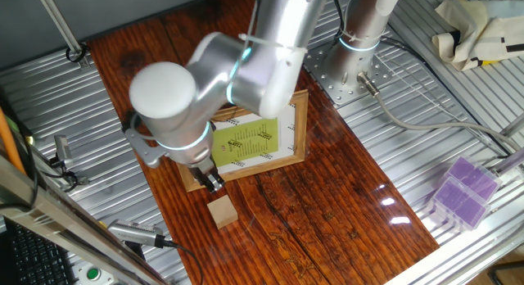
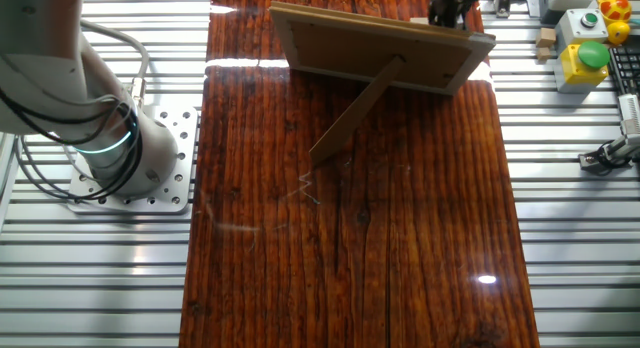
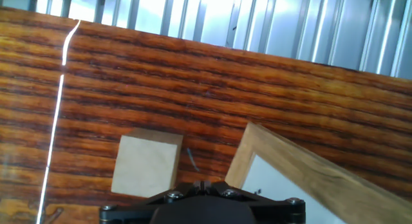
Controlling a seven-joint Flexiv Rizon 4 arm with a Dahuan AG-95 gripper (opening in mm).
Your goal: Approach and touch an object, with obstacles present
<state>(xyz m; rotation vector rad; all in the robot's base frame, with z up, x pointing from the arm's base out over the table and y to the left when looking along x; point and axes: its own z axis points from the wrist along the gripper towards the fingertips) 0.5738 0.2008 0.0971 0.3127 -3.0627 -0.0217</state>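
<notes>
The pincer [image 1: 214, 183] hovers near the wooden cube [image 1: 222, 211], beside the picture frame [image 1: 300, 129]. Its fingers look clenched, grasping nothing

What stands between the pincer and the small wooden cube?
Nothing visible. The pincer hangs at the picture frame's lower corner, with bare table between it and the cube. The frame stays beside that path, not across it.

Arm [image 1: 246, 64] hides frame [image 1: 282, 133] corner; hand [image 1: 213, 183] fingertips unseen.
</notes>
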